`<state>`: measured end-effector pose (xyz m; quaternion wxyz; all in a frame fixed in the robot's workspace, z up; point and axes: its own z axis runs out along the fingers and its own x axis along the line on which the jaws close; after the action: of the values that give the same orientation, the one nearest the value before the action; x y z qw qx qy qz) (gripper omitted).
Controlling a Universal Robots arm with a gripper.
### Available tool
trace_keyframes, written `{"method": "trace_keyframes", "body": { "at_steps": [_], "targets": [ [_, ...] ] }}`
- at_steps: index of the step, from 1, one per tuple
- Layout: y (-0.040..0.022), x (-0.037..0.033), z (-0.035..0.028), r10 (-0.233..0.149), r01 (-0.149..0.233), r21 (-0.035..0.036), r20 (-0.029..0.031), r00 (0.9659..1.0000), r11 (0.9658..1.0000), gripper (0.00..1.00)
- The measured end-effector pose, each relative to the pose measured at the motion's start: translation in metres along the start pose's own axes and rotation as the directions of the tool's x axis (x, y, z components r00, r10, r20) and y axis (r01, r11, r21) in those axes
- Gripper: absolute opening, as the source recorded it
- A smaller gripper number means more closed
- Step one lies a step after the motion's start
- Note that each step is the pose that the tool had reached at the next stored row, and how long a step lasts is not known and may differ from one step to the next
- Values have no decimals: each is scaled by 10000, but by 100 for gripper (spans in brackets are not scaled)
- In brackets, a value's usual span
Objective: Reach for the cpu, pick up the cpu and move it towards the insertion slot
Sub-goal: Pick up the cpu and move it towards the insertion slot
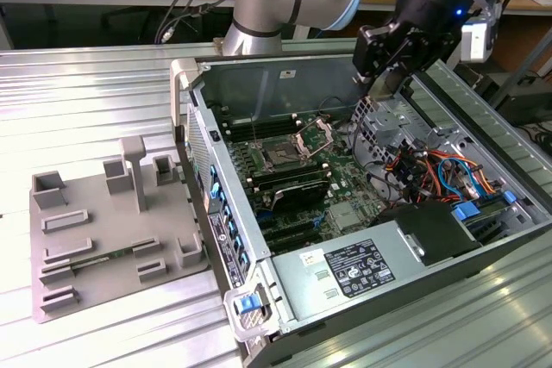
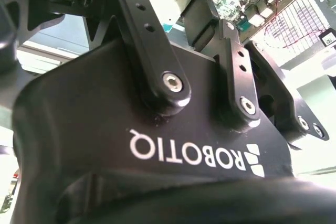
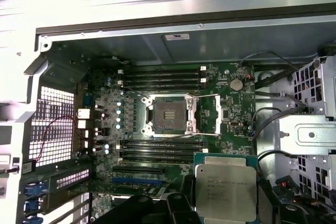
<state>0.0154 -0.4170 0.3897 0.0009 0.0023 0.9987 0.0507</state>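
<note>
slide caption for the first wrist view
The cpu carried above the open computer case, short of the insertion slot on the motherboard.

open computer case (image 1: 405, 299), lying on its side on a ribbed metal table (image 1: 86, 92). inside: green motherboard (image 1: 345, 183); long black memory slots (image 3: 163, 77) in banks on two sides of the board's centre; power supply box (image 1: 345, 269) at the case's near end, white label on top; bundle of red, orange and blue cables (image 1: 448, 174) toward the exterior view's right. grey plastic fixture tray (image 1: 112, 230) on the table, beside the case, toward the exterior view's left.
</note>
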Motion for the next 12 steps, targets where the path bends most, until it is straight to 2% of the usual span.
{"method": "trace_keyframes", "body": {
  "at_steps": [12],
  "targets": [
    [-1,-74,10,0,0,0,0,10000,10000,55]
  ]
}}
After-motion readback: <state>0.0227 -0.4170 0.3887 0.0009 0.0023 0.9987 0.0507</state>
